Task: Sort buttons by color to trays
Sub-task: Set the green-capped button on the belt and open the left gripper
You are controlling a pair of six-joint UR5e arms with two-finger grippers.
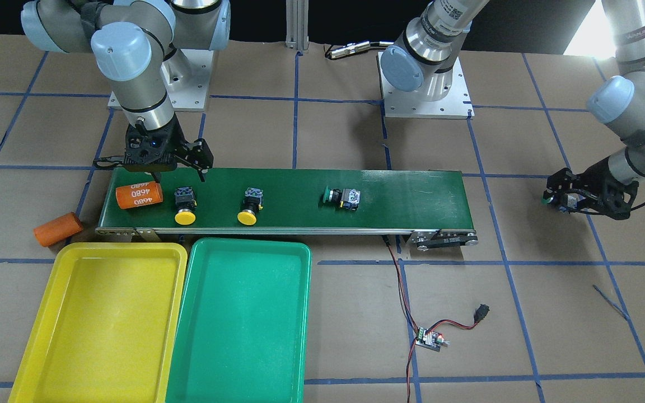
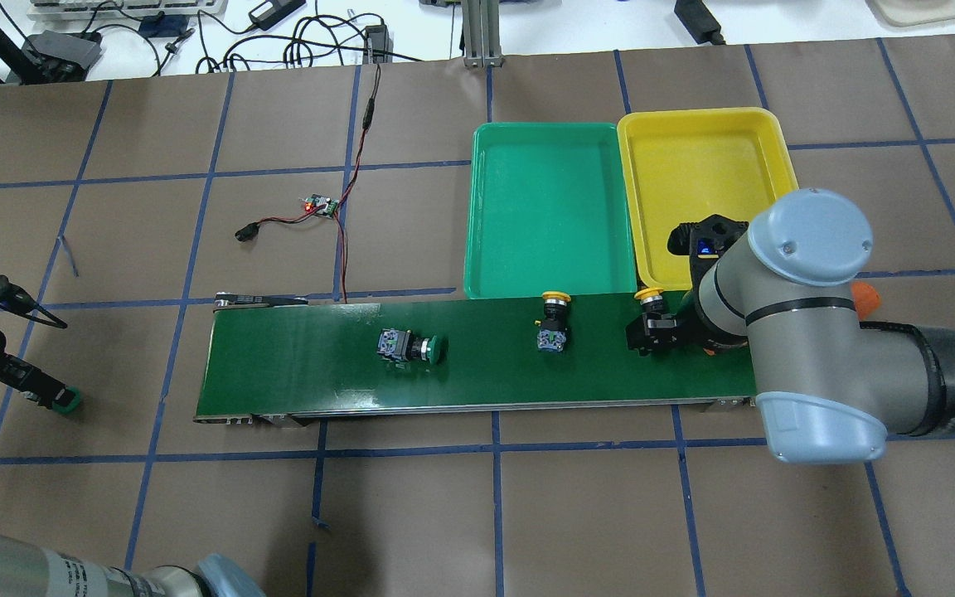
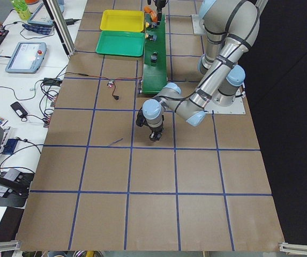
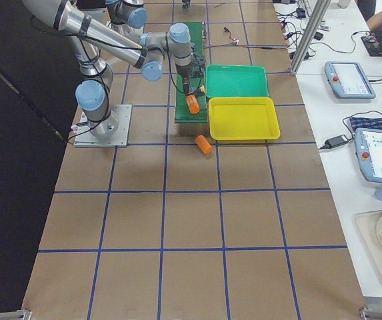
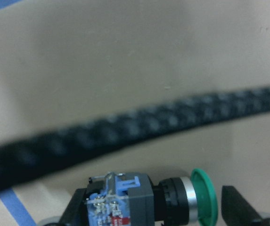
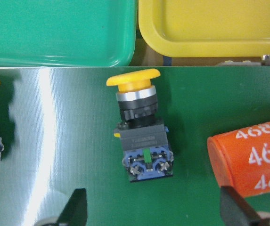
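My right gripper (image 1: 180, 176) is open over the belt's end, its jaws straddling a yellow button (image 1: 185, 205) that lies with its cap toward the trays. The right wrist view shows this button (image 6: 142, 136) between the open fingers (image 6: 77, 205). A second yellow button (image 1: 251, 206) and a green button (image 1: 342, 197) lie further along the belt. My left gripper (image 1: 555, 198) is off the belt's far end, shut on another green button (image 5: 139, 200), low over the table. The yellow tray (image 1: 76, 313) and green tray (image 1: 244, 324) sit side by side beside the belt.
An orange cylinder printed "4680" (image 1: 139, 195) lies on the dark green conveyor belt (image 1: 412, 196) right beside the near yellow button. Another orange cylinder (image 1: 57, 228) lies on the table off the belt's end. A small circuit board with wires (image 1: 430, 338) lies on the table.
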